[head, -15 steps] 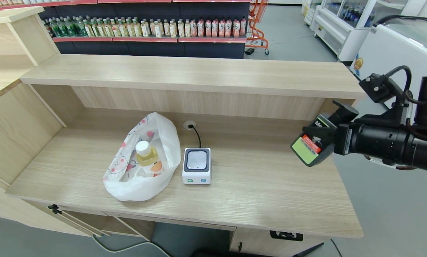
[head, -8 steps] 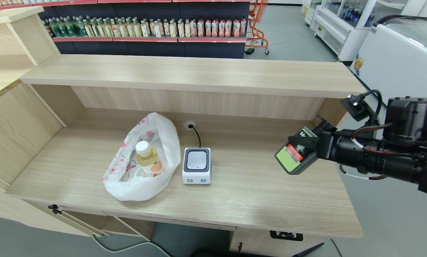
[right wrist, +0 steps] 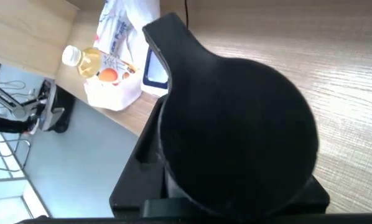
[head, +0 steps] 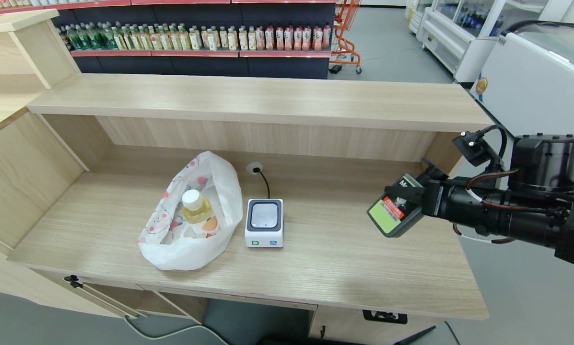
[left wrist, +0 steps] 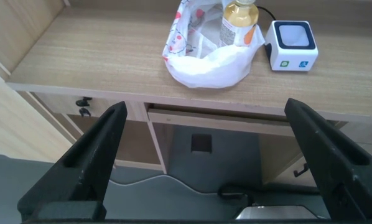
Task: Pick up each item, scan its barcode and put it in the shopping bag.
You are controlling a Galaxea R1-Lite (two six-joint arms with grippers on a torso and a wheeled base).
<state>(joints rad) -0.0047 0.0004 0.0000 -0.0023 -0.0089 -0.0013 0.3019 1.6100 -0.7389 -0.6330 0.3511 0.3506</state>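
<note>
In the right wrist view the dark container [right wrist: 236,143] hides its own label and the fingers around it. The head view shows a green-and-red label, and the right gripper [head: 414,197] clamped on the container above the counter's [head: 354,258] right end, well apart from the scanner [head: 264,222]. The shopping bag [head: 171,249] sits just beside the scanner, with a bottle [head: 195,205] inside. The left gripper [left wrist: 206,112] hangs before the counter front — fingers spread wide, holding nothing.

Head overhead, 2 wrists lower; common scanner [head: 264,222]
</note>
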